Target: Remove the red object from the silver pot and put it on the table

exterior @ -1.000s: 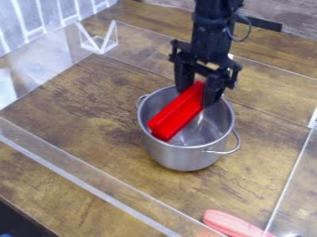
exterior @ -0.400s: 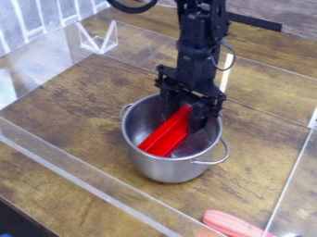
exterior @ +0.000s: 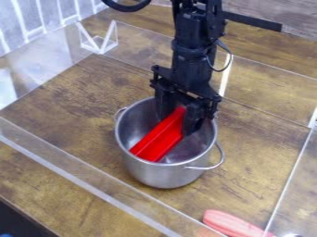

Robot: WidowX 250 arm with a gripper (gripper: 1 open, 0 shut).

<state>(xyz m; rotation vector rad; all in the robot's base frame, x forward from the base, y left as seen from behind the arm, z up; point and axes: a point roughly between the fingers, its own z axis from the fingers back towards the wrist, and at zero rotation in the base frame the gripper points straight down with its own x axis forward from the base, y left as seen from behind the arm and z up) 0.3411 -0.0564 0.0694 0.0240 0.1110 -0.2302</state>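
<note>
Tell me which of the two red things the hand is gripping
The bright red flat block leaning inside the silver pot; the hand is shut on its upper end. The other, a salmon-red rounded piece, lies untouched on the table at the bottom edge.

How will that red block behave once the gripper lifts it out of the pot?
The red object looks rigid, so it probably won't sag. Gripped at its upper end, it may swing or pivot. Its smooth plastic-looking faces could slip in the gripper.
</note>
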